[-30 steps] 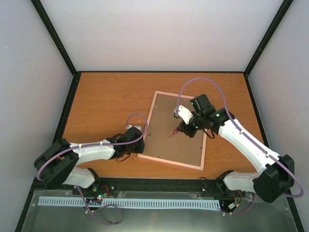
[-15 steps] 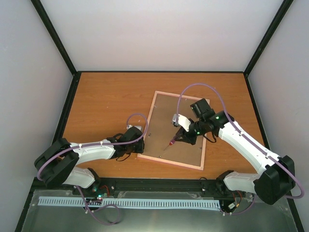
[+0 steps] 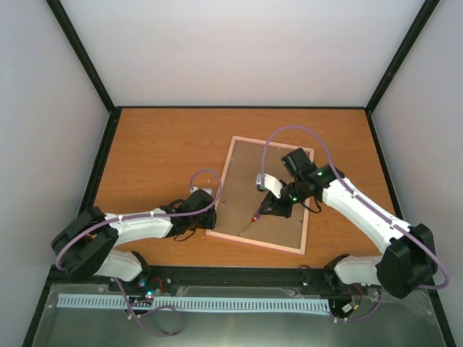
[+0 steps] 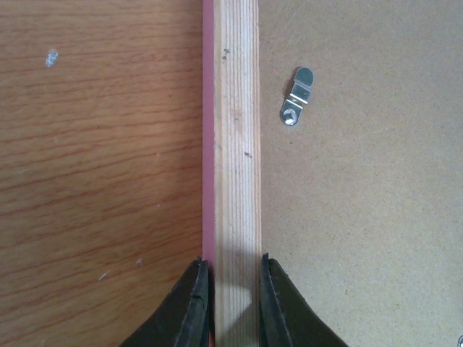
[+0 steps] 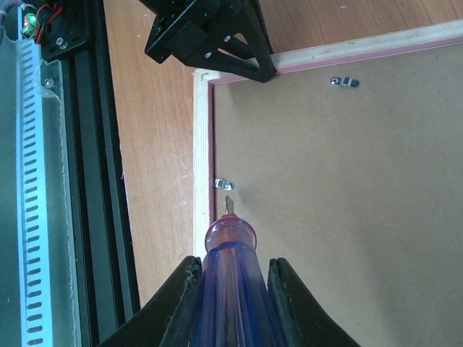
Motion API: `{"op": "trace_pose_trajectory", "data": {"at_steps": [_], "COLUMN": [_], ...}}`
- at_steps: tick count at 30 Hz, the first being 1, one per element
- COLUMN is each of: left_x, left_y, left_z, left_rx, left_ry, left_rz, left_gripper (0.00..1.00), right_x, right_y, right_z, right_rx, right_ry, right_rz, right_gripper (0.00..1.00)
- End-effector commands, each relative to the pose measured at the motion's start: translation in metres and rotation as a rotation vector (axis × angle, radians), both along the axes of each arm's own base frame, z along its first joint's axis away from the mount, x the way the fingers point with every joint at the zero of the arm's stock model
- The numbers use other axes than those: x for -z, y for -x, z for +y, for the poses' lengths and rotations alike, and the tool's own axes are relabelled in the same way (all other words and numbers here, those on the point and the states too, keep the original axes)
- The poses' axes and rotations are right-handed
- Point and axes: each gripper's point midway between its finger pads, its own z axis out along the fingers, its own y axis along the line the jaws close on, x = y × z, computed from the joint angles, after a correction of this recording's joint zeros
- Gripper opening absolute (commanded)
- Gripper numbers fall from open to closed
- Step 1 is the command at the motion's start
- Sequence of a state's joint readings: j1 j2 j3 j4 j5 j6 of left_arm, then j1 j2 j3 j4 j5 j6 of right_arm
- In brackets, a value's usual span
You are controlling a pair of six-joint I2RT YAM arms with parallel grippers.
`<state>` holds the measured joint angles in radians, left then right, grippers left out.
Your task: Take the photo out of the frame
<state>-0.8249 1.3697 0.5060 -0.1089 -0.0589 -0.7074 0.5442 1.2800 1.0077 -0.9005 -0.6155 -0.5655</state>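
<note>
Inside the right claw (image 5: 235, 266), clenched tight, sits a purple-handled screwdriver (image 5: 231, 242) with a red collar, blade pointing away from the wrist. Just beyond the blade tip, very nearly touching it, a small metal turn clip (image 5: 223, 183) lies at the edge of the hardboard back (image 5: 347, 202), close against the pale wooden rail. That's the step in hand, by my reading: freeing the backing clips, and this one is the target. The next move wants the tip eased the last little way onto the clip, then a sideways push to swing it clear of the rail. Gently, mind, or the blade could skid across the hardboard. Farther ahead and off to the right a second clip (image 5: 344, 82) waits by the adjoining rail.

And on that far rail, the left claw (image 4: 231, 262): clamped on the frame (image 4: 237, 144), one finger on the pink outer face, the other on the inner side of the wood, steadying it on the worktop (image 4: 101, 144). Ahead of it and a touch right, a clip sits on the board, just apart from the rail.

So the frame lies face down beneath both claws, brown board up, pale edging with a thin pink stripe. The photo? Hidden under that backing, not a sliver showing.
</note>
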Motion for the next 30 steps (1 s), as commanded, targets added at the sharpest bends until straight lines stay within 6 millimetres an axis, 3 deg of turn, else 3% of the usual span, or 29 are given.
{"op": "trace_pose_trajectory", "data": {"at_steps": [1, 30], "left_x": [0.000, 0.000], "left_y": [0.006, 0.007], "left_z": [-0.008, -0.008], "left_rx": [0.046, 0.050], "left_ry": [0.010, 0.011], "left_rz": [0.026, 0.027], "left_gripper": [0.01, 0.01], "right_x": [0.001, 0.020], "right_y": [0.008, 0.011], "right_z": [0.003, 0.017], "right_rx": [-0.038, -0.073], "right_ry": [-0.017, -0.004], "right_rz": [0.023, 0.075], "right_gripper": [0.03, 0.03]}}
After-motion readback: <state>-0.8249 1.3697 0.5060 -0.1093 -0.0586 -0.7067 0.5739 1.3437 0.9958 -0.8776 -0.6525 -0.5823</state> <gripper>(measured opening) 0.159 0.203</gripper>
